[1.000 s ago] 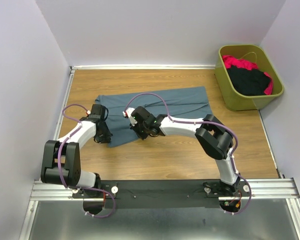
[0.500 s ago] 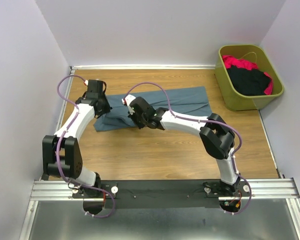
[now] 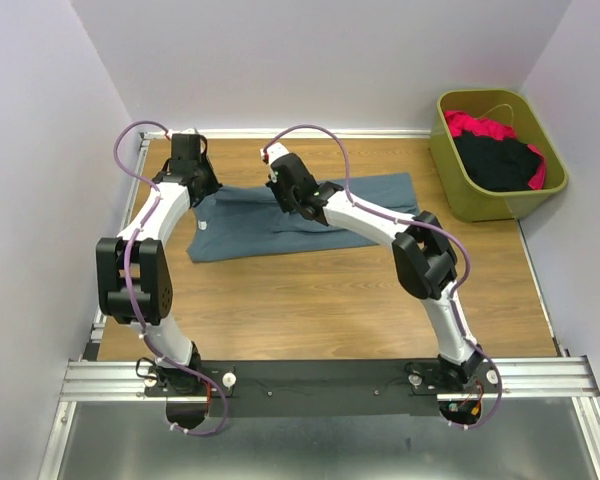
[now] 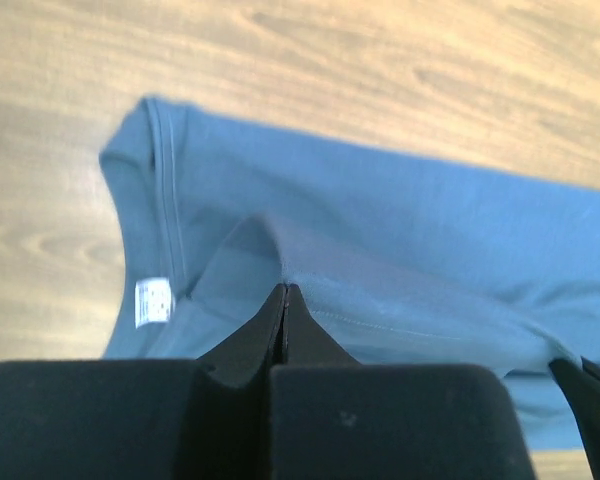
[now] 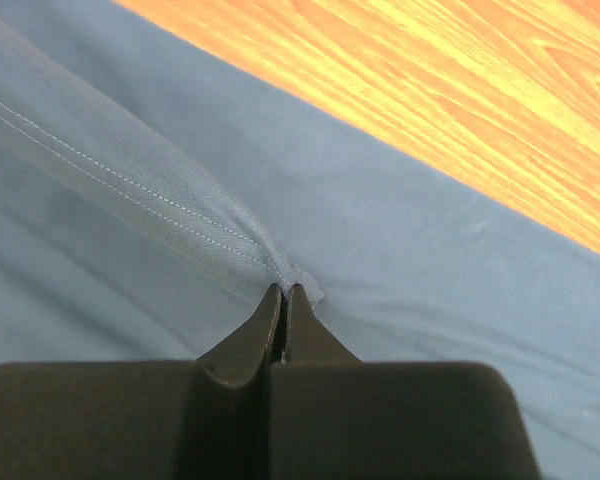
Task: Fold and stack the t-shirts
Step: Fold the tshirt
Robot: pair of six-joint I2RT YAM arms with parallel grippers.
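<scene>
Top external view: a slate-blue t-shirt [image 3: 242,232] is laid flat and lengthwise across the far half of the wooden table [image 3: 330,300], its left end folded back on itself. The left gripper [image 3: 202,192] is raised over the shirt's far left corner, and the right gripper [image 3: 306,207] over its far edge near the middle; the jaws of both are hidden under the wrists here. An olive-green bin [image 3: 458,190] is stood at the far right corner, well apart from the shirt, and is filled with black cloth [image 3: 495,160] on top and red-pink cloth [image 3: 475,124] behind it. No brand or writing is seen on the bin or the arms. Left wrist view: the left gripper [image 4: 285,300] is clamped tight on a raised pinch of the blue cloth, fingertips pressed together with only fabric between them. A small white neck label [image 4: 153,301] is sewn just inside the collar, to the left of the fingers; grey print is carried on it but is too small to be read. The collar seam is run in a curve beside it. Right wrist view: the right gripper [image 5: 283,298] is likewise closed hard on the shirt, a stitched hem [image 5: 130,185] with two pale rows of thread being drawn up to the fingertips as a ridge. Bare wood is shown beyond the shirt's edge at upper right. No label or lettering is found in this view.
</scene>
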